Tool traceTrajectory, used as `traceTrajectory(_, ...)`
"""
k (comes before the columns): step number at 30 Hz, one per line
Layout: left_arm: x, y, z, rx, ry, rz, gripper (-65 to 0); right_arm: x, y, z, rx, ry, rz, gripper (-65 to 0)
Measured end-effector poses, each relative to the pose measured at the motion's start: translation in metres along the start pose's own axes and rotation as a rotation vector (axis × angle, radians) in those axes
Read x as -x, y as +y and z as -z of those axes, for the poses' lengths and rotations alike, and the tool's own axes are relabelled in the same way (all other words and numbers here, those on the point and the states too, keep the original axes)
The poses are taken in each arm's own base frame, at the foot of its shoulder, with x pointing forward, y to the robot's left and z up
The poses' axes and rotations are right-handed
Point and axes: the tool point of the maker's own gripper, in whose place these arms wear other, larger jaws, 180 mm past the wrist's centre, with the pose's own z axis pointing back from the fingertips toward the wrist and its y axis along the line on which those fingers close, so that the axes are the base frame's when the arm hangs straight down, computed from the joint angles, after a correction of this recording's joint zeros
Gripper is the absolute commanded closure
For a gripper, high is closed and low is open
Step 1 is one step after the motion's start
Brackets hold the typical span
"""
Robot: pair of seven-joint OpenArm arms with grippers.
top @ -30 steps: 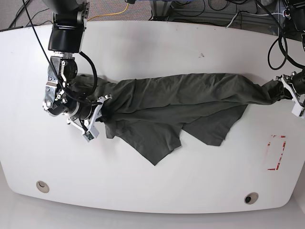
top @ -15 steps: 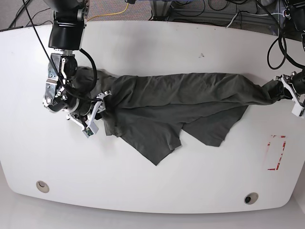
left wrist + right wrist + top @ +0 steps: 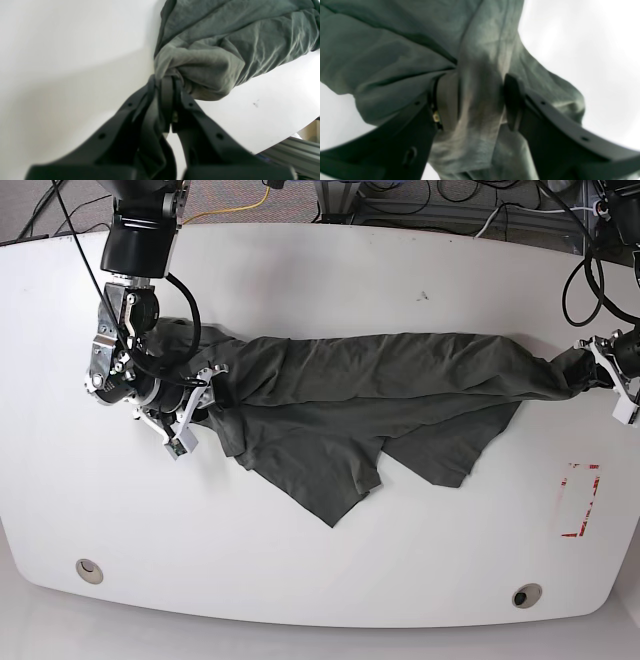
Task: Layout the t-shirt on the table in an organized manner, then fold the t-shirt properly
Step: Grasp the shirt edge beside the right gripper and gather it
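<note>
The dark grey-green t-shirt [image 3: 350,400] lies stretched in a wrinkled band across the white table [image 3: 320,280], with a pointed flap hanging toward the front. At the far right end my left gripper [image 3: 598,370] is shut on a bunched tip of the t-shirt [image 3: 212,50]; the left wrist view shows its jaws [image 3: 166,82] pressed together on the cloth. At the left end my right gripper [image 3: 200,398] is open. In the right wrist view its fingers [image 3: 472,100] stand apart with a ridge of the t-shirt [image 3: 395,50] lying loosely between them.
A red tape rectangle [image 3: 580,500] marks the table at front right. Two round grommet holes [image 3: 90,570] [image 3: 526,594] sit near the front edge. Cables [image 3: 500,215] run behind the back edge. Bare white tabletop lies in front of and behind the cloth.
My right gripper has opened from shut and shifted slightly back and left, and the left end of the t-shirt has loosened. The left arm has not moved.
</note>
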Motion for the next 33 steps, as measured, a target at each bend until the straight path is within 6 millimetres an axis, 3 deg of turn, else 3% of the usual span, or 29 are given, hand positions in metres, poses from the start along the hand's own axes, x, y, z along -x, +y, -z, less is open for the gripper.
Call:
traceTrajectory(3, 0.000, 0.000, 0.000, 0.000, -0.001, 0.000, -0.6, 0.008, 0.000, 0.004, -0.008, 0.019, 0.017, -30.4)
traceTrajectory(9, 0.000, 0.000, 0.000, 0.000, 0.000, 0.000, -0.6, 0.017, 0.001, 0.006, -0.015, 0.039, 0.030, -43.1)
traceTrajectory(11, 0.000, 0.000, 0.000, 0.000, 0.000, 0.000, -0.6, 0.018, 0.002, 0.006, -0.018, 0.038, 0.032, -42.6)
traceTrajectory(16, 0.000, 0.000, 0.000, 0.000, -0.001, 0.000, -0.6, 0.023, 0.004, 0.006, -0.019, 0.045, 0.034, -33.3)
traceTrajectory(25, 0.000, 0.000, 0.000, 0.000, -0.001, 0.000, -0.6, 0.013, 0.005, 0.000, -0.006, 0.021, 0.005, -3.8)
traceTrajectory(33, 0.000, 0.000, 0.000, 0.000, 0.000, 0.000, -0.6, 0.013, 0.005, -0.001, -0.005, 0.020, 0.003, -3.6)
